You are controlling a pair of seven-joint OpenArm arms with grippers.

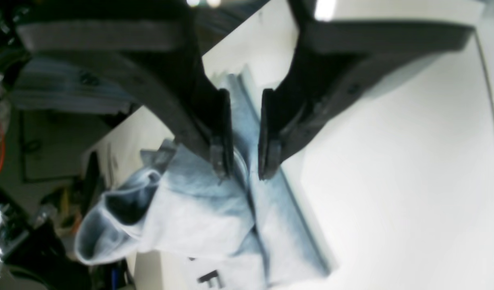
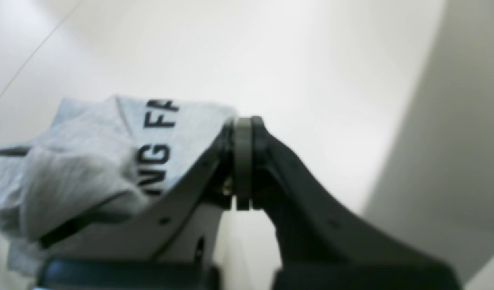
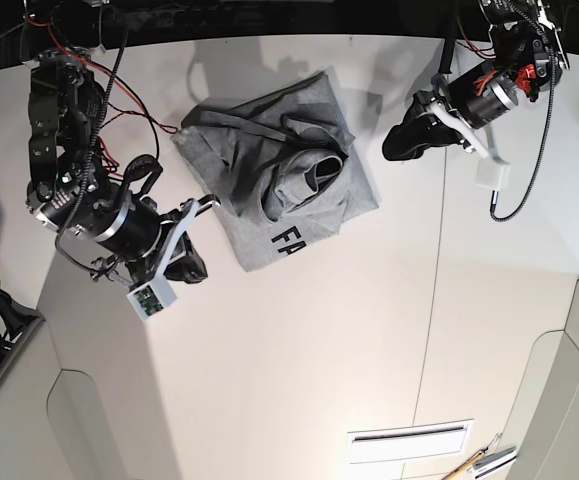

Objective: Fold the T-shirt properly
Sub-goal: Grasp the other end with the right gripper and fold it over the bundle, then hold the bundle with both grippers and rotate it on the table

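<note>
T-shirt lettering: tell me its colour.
Black block capitals on the light grey T-shirt, clearest in the right wrist view.

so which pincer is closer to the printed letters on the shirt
Right. The right pincer, shut and empty, sits beside the shirt edge nearest the letters. The left pincer, slightly open, hangs off the opposite side, farther from the print.

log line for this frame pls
shirt: T-shirt crumpled on table, print partly showing | left gripper: open, over shirt | right gripper: shut, empty, beside shirt
</note>
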